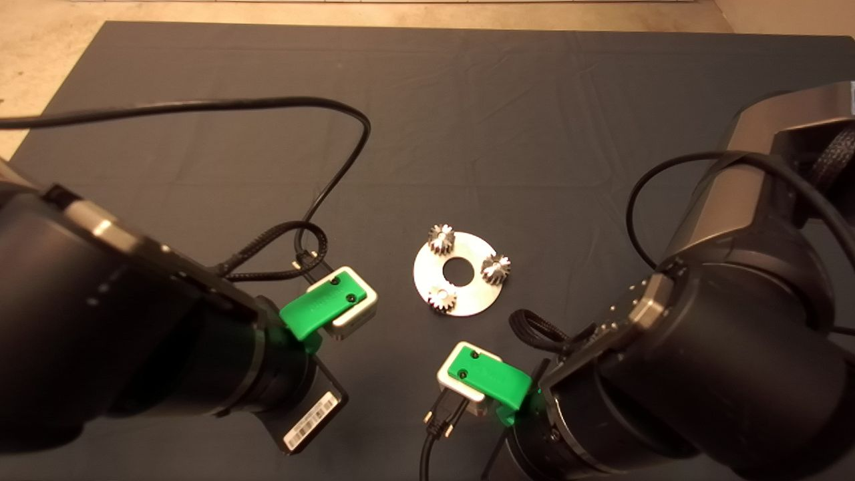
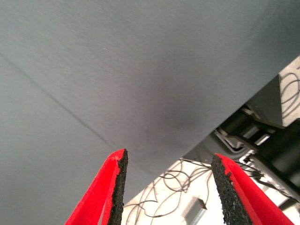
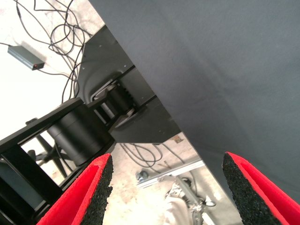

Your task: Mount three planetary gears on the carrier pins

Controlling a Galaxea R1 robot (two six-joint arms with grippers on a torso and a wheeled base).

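The flat silver disc [image 1: 467,297] with a large centre hole lies on the dark mat [image 1: 427,120], a little right of centre. Three small shiny planetary gears sit on it: one at the far side [image 1: 441,238], one at the right [image 1: 495,268], one at the near left [image 1: 442,298]. The carrier pins are hidden under the gears. The left gripper's green housing [image 1: 327,306] hangs left of the disc, and the right gripper's green housing [image 1: 486,378] hangs in front of it. The left gripper [image 2: 169,158] and the right gripper [image 3: 168,159] are both open and empty over the mat.
Black cables [image 1: 334,167] loop over the mat from the left arm, and another cable [image 1: 641,200] arcs by the right arm. The wrist views show the floor past the mat's edge, with loose wires [image 2: 168,183] and the robot's base [image 3: 84,131].
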